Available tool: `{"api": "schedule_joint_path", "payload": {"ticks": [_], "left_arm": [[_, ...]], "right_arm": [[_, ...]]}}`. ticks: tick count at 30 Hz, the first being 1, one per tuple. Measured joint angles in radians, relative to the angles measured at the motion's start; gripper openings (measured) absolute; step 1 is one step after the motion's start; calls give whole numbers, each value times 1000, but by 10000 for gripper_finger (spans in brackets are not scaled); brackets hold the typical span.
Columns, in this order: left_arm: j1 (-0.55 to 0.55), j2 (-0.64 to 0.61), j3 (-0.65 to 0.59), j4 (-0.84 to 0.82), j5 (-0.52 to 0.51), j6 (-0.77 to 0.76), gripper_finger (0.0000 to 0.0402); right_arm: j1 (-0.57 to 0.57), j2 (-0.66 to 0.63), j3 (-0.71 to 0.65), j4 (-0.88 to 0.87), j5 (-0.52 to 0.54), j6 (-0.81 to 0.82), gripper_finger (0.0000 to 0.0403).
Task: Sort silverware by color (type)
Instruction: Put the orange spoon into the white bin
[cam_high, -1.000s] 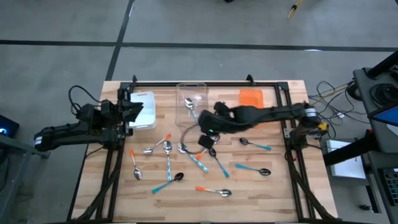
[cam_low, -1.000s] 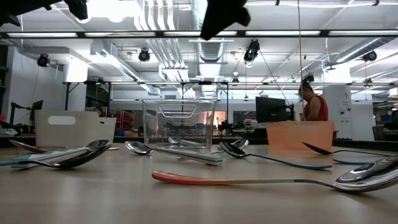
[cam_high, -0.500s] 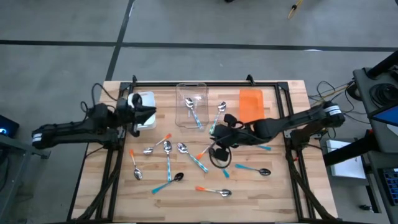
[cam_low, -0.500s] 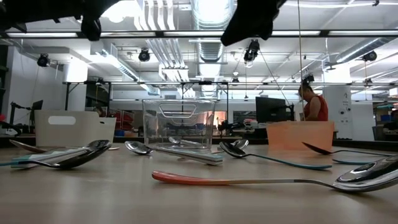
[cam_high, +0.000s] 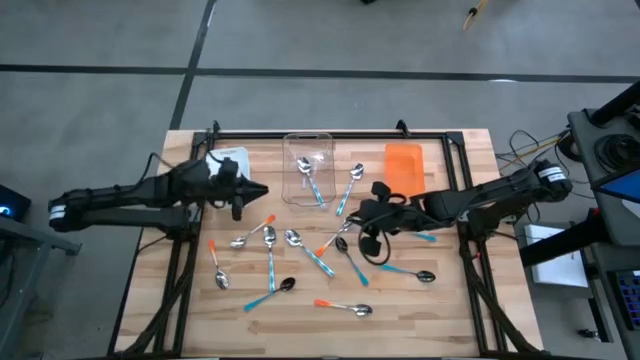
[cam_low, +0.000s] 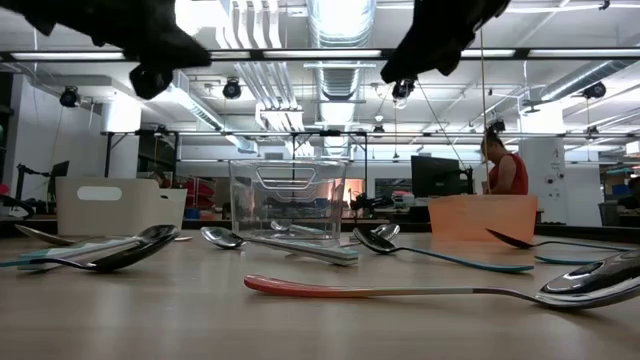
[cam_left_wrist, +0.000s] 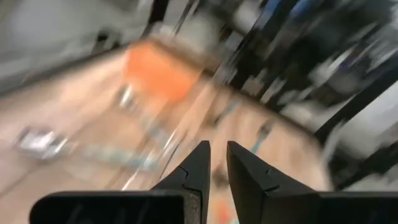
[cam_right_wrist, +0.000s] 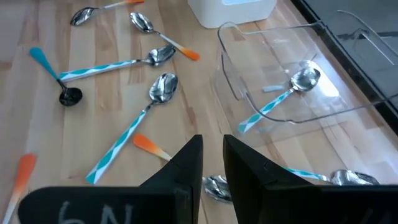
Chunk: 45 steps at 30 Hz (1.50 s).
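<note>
Spoons with orange, light blue or teal handles lie scattered flat on the wooden table (cam_high: 440, 300). One teal-handled spoon (cam_right_wrist: 289, 90) lies inside the clear bin (cam_high: 308, 150). Another spoon (cam_high: 352, 185) rests between the clear bin and the orange bin (cam_high: 403, 162). My left gripper (cam_high: 258, 190) hovers right of the white bin (cam_high: 228, 155), shut and empty (cam_left_wrist: 216, 155). My right gripper (cam_high: 345, 212) hangs above the spoons in the table's middle, shut with nothing between its fingers (cam_right_wrist: 211, 149).
The three bins stand in a row along the table's far side. A black frame (cam_high: 330, 133) runs round the table's edges. In the low view an orange-handled spoon (cam_low: 400, 292) lies nearest, and a person (cam_low: 505, 170) stands far off in the room.
My left gripper has swung out from over the white bin toward the table's middle, tipping from pointing above level to somewhat below it. My right arm has drawn back toward the table's right edge and sunk a little. Both grippers stay shut.
</note>
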Motion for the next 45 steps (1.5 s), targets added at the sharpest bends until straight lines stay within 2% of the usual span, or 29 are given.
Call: {"api": "schedule_joint_path", "payload": {"ticks": [3, 6, 13, 22, 27, 37, 45], "left_arm": [[0, 75, 97, -280, -26, 33, 36], [0, 149, 161, -492, -32, 40, 36], [0, 284, 196, -718, -6, 44, 36], [-2, 421, 177, -736, 103, 37, 36], [-22, 487, 177, -736, 112, 4, 36], [-152, 606, 176, -711, 136, -76, 36], [-233, 704, 192, -663, 131, -70, 36]], "right_arm": [[0, -29, -34, 38, 0, -15, 54], [0, -47, -63, 65, 0, -34, 54], [0, -60, -104, 95, 0, -51, 54], [0, -56, -116, 94, 0, -67, 54], [0, -56, -118, 93, 0, -80, 54], [0, -56, -118, 90, -1, -93, 54], [0, -56, -118, 87, -1, -94, 54]]}}
